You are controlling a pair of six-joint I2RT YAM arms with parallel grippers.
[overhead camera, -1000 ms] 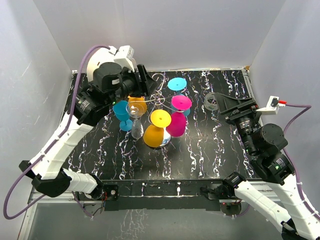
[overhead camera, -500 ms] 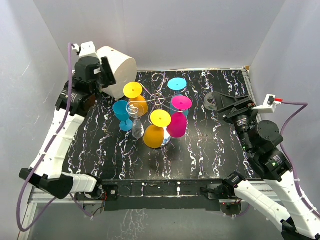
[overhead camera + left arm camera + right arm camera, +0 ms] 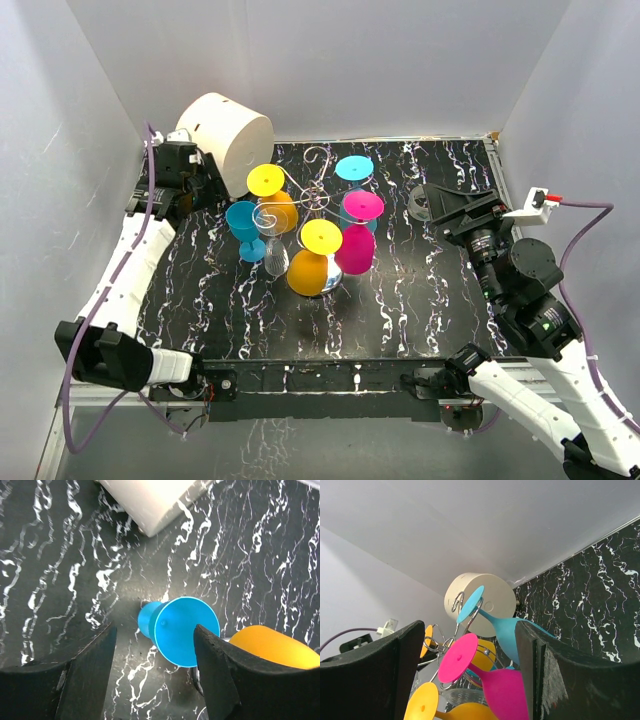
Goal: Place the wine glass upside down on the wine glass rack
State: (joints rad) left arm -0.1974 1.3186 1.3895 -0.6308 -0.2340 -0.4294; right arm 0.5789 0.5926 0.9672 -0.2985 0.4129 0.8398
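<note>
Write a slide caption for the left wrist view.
Open left pincer framing a blue wine glass above the table.

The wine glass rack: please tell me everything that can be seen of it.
The wine glass rack is a thin silver wire stand with curled spiral arms, upright near the middle of the black marbled table. Coloured glasses hang upside down from its arms, feet uppermost: a front yellow glass, a back yellow glass, a magenta glass and a light blue glass. They hide most of its base. The cream cylinder sits apart, behind it to the left.
</note>
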